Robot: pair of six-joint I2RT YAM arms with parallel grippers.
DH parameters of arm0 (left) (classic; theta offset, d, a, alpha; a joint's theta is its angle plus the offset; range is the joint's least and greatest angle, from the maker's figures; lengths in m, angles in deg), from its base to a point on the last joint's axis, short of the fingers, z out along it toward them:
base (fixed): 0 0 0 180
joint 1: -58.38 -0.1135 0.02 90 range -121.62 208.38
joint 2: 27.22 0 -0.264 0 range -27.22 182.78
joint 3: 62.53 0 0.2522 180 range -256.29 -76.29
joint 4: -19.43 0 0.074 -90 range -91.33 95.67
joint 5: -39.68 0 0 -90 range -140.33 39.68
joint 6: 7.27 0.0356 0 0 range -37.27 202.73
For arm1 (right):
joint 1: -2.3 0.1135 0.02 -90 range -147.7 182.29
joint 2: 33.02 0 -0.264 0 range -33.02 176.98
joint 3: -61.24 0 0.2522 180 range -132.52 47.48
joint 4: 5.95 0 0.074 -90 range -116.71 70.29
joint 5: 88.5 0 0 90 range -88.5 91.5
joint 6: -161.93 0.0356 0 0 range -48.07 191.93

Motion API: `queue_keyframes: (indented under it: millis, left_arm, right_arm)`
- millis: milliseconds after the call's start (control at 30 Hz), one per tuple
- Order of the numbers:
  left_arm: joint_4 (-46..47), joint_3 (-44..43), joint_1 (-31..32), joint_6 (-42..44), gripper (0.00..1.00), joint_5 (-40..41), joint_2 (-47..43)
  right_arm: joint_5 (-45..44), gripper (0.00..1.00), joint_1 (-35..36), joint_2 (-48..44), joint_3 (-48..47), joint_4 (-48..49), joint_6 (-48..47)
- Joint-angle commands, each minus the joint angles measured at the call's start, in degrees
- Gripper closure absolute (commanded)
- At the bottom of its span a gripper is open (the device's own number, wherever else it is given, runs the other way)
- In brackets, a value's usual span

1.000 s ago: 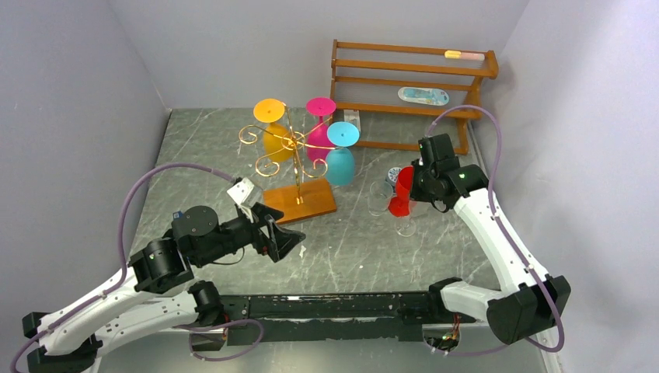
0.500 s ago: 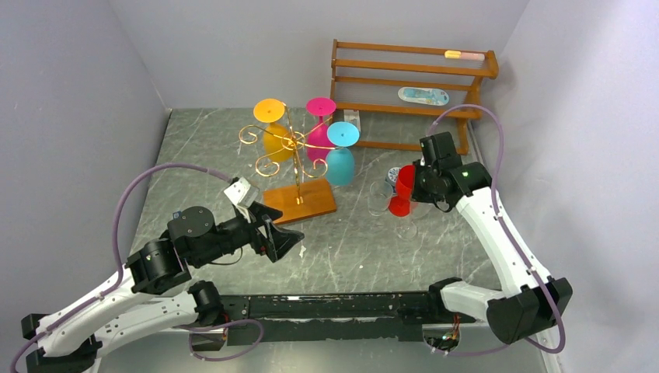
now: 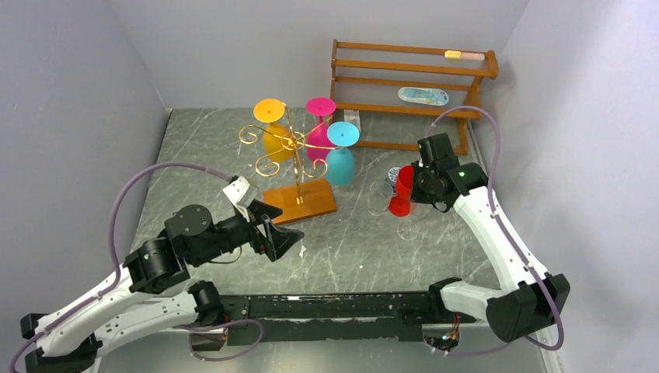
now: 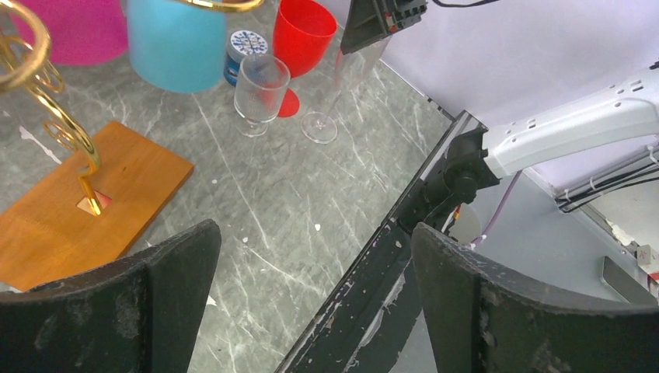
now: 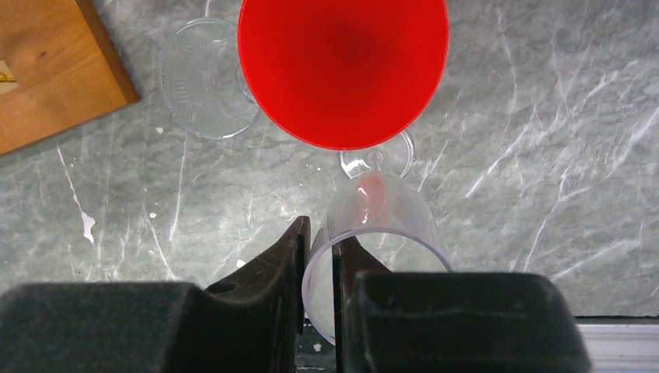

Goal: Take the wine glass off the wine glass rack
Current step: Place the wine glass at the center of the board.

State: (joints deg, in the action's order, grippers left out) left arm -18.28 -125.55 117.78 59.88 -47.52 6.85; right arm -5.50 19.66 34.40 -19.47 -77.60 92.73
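The gold wire wine glass rack (image 3: 291, 144) stands on its orange-brown base (image 3: 300, 200) at mid-table. An orange glass (image 3: 271, 128), a pink glass (image 3: 319, 124) and a blue glass (image 3: 340, 155) hang on it upside down. My right gripper (image 5: 319, 256) is shut on the rim of a tall clear wine glass (image 5: 381, 214), one finger inside and one outside. The glass stands upright right of the rack, its foot (image 3: 406, 231) at the table. My left gripper (image 4: 315, 295) is open and empty, high over the table in front of the base (image 4: 85, 202).
A red wine glass (image 3: 402, 190) and a short clear glass (image 3: 379, 198) stand right beside the held glass. A blue-and-white tin (image 4: 246, 45) is behind them. A brown slatted shelf (image 3: 408, 93) stands at the back right. Grey walls enclose three sides.
The right gripper with the clear glass has barely shifted. The left gripper has barely moved either.
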Motion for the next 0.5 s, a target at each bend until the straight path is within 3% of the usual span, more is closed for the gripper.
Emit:
queue_keyframes:
  millis: [0, 467]
  left_arm:
    - [-1.3, -3.7, -0.3, 2.8, 0.03, 0.6, -0.4]
    - [-1.2, -3.0, -0.2, 2.1, 0.03, 0.9, -0.8]
  right_arm:
    - [-1.1, 0.89, -0.2, 0.6, 1.3, 2.8, 0.5]
    - [0.9, 0.8, -0.2, 0.6, 1.7, 2.2, 0.3]
